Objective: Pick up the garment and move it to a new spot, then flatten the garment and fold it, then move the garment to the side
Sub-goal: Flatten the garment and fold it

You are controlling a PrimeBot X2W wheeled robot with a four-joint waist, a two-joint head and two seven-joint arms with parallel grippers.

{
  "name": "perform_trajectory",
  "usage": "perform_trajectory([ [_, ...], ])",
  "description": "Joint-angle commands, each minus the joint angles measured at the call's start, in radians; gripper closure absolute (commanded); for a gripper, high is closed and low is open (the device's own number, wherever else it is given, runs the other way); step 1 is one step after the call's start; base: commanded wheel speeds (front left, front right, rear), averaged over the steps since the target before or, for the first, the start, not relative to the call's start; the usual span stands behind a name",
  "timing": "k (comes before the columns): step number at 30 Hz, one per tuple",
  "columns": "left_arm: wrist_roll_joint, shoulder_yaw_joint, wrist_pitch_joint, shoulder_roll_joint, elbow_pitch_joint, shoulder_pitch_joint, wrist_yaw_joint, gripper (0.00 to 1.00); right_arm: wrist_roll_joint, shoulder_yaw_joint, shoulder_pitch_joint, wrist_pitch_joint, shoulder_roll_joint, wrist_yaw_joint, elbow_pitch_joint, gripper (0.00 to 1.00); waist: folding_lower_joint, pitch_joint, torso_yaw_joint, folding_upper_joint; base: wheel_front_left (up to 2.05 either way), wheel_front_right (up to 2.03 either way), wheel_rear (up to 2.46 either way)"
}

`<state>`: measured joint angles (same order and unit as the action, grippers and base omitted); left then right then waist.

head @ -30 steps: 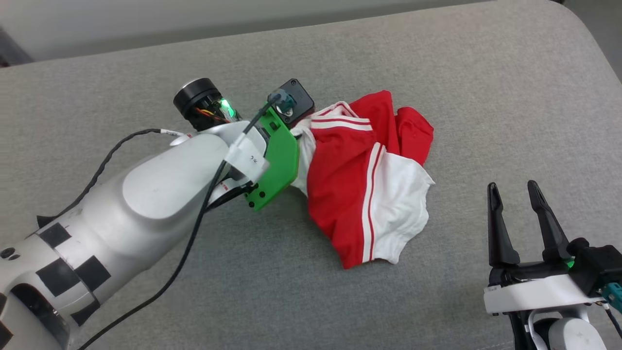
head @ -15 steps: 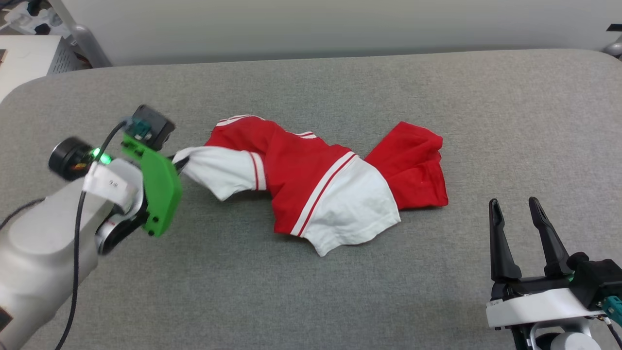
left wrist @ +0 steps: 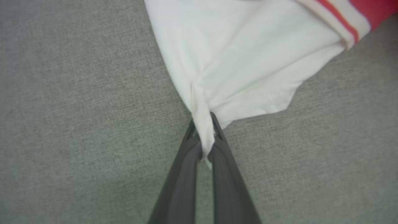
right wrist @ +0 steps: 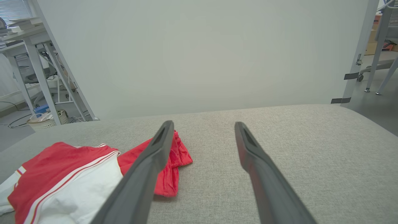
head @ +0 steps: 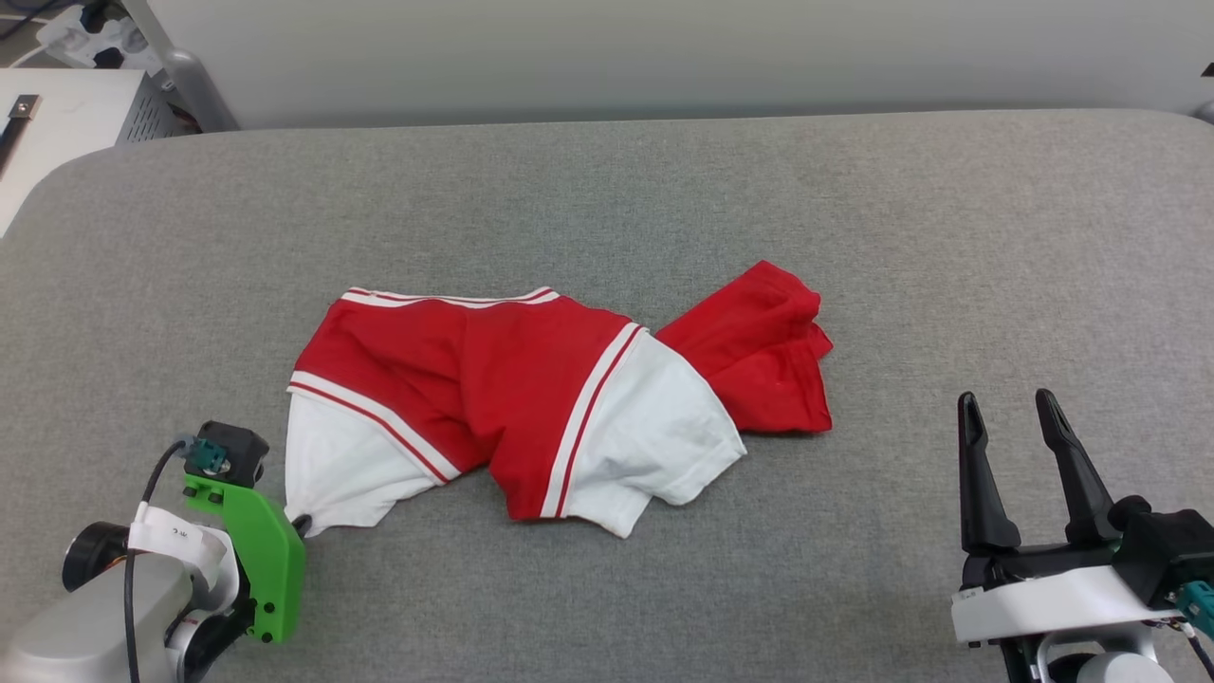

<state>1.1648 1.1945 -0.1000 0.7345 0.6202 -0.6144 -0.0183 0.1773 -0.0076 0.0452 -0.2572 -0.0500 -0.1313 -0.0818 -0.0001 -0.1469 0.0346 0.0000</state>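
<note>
Near left, the low left gripper (left wrist: 203, 127) pinches the white sleeve of the crumpled red-and-white jersey T-shirt (head: 531, 379). Near right, the right gripper (head: 1004, 398) points away, spread and empty.

Left arm (head: 85, 631) at 7 o'clock: pale grey shell, green bracket plate (head: 261, 560) with black screws, black camera block (head: 237, 453) with teal plug (head: 206, 458), black cable (head: 126, 607), white tag (head: 175, 536). Right gripper (head: 1004, 398) at 5 o'clock: two long black tapered fingers, white base (head: 1043, 593), black side block (head: 1162, 550).
</note>
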Motion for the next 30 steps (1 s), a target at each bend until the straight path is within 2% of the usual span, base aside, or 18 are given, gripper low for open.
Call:
perform_trajectory([
  [1,0.011,0.003,0.009,-0.016,0.019,0.034,0.011,1.00,-0.009,-0.001,0.016,-0.005,0.000,0.001,0.003,0.00,0.0001,0.007,0.005,0.0000,0.00,0.00,0.00],
  [2,0.015,-0.002,0.020,-0.023,0.025,0.039,0.013,0.64,-0.009,-0.001,0.016,-0.005,0.000,0.001,0.005,0.00,0.0001,0.011,0.007,0.0000,0.00,0.00,0.00],
  [3,0.019,-0.009,0.041,-0.032,0.033,0.045,0.019,0.00,-0.009,0.000,0.018,-0.005,0.000,0.001,0.007,0.00,0.0001,0.017,0.009,0.0000,0.00,0.00,0.00],
  [6,0.002,-0.024,0.124,-0.051,0.051,0.049,0.045,0.00,-0.010,-0.001,0.023,-0.005,0.000,0.001,0.009,0.00,0.0001,0.035,0.012,0.0000,0.00,0.00,0.00],
  [11,-0.017,-0.093,0.318,-0.083,0.037,0.056,0.131,0.00,-0.010,-0.016,0.041,-0.005,0.000,0.001,0.006,0.00,0.0001,0.065,0.023,0.0000,0.00,0.00,0.00],
  [15,-0.057,-0.164,0.359,-0.101,-0.031,0.068,0.194,0.00,-0.010,-0.032,0.055,-0.005,0.000,0.001,-0.001,0.00,0.0001,0.085,0.040,0.0000,0.00,0.00,0.00],
  [18,-0.162,-0.260,0.361,-0.109,-0.122,0.087,0.261,0.00,-0.014,-0.038,0.060,-0.005,0.000,0.001,-0.008,0.00,0.0001,0.098,0.053,0.0000,0.00,0.00,0.00],
  [23,-0.382,-0.474,0.361,-0.140,-0.318,0.224,0.370,0.00,-0.026,-0.056,0.050,-0.005,0.000,0.001,-0.033,0.00,0.0001,0.110,0.065,0.0000,0.00,0.00,0.00],
  [26,-0.500,-0.593,0.362,-0.173,-0.409,0.326,0.402,0.00,-0.042,-0.059,0.031,-0.005,0.000,0.001,-0.049,0.00,0.0001,0.111,0.072,0.0000,0.00,0.00,0.00],
  [30,-0.641,-0.724,0.362,-0.239,-0.493,0.450,0.413,0.00,-0.074,-0.048,-0.022,-0.005,0.000,0.001,-0.063,0.00,0.0001,0.105,0.085,0.0000,0.00,0.00,0.00],
])
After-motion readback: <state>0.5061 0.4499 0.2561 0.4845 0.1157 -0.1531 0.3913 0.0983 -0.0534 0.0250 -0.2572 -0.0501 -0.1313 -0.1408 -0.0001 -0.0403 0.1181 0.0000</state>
